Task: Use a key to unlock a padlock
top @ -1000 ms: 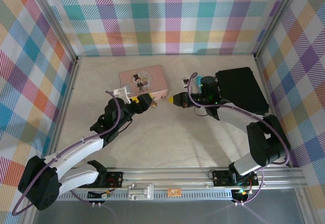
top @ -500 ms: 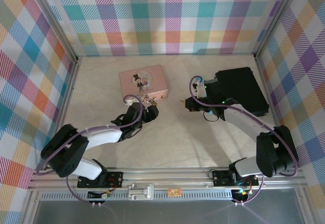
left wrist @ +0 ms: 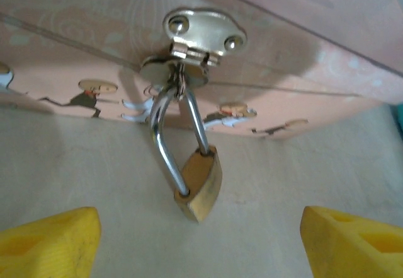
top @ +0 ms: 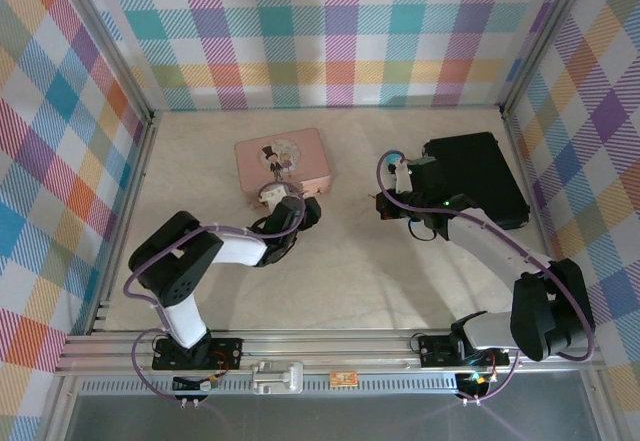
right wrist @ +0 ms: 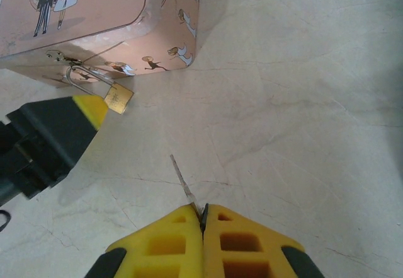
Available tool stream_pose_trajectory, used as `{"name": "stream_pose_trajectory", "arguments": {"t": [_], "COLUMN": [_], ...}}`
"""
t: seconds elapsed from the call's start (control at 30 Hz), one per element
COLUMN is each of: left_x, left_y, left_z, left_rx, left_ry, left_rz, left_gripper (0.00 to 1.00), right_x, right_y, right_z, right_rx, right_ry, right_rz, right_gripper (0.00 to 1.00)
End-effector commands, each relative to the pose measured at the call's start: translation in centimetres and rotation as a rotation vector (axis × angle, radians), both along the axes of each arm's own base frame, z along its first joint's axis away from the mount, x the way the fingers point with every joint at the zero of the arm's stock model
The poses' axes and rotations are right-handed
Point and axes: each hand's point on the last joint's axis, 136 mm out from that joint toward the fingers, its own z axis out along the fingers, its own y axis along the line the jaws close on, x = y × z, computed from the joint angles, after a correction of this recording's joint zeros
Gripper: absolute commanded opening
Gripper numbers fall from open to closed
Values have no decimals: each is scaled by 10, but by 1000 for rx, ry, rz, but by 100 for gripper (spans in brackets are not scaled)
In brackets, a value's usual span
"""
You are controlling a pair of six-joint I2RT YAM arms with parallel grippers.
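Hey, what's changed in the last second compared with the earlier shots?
The right end effector, shut on the key, drew back rightward from the tin. The left arm folded low; the left end effector stayed open facing the padlock. The tin did not move.

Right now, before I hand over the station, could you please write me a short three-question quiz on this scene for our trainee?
1. True or false: the padlock lies loose, apart from the pink tin.
2. The right pincer is shut on: A) the key; B) the padlock; C) nothing.
3. Fill in: the left pincer, its yellow tips on either side of the padlock and not touching it, stands ____.
Key: 1 false, because its shackle passes through the hasp on the tin. 2 A. 3 open.
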Motion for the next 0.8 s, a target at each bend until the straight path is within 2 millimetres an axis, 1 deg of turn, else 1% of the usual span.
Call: {"name": "stream_pose_trajectory", "arguments": {"t": [0.0, 0.07, 0.13, 0.23, 0.37, 0.6, 0.7, 0.77], "left_x": [22, 29, 33, 35, 31, 27, 36, 41], "left_y": [-9, -17, -19, -10, 2, 4, -8, -16], "left_z": [18, 16, 12, 4, -6, -24, -25, -29], "left_rx": [59, 96, 139, 216, 263, 265, 243, 238], "left_ry": [-104, -111, -106, -81, -51, -5, -44, -61], "left_rz": [70, 72, 98, 170, 231, 251, 203, 179], "left_gripper": [80, 76, 72, 67, 66, 67, 67, 64], "right_x": [4, 5, 5, 5, 5, 6, 7, 7], "right_y": [5, 8, 9, 11, 11, 14, 14, 14], "right_z": [2, 3, 3, 4, 6, 5, 7, 7], "right_rx": [29, 46, 55, 66, 75, 91, 100, 103], "right_ry": [-23, -24, -25, -31, -42, -43, -48, -46], "right_rz": [24, 30, 35, 39, 43, 60, 58, 59], "right_gripper": [0, 0, 0, 0, 0, 0, 0, 0]}}
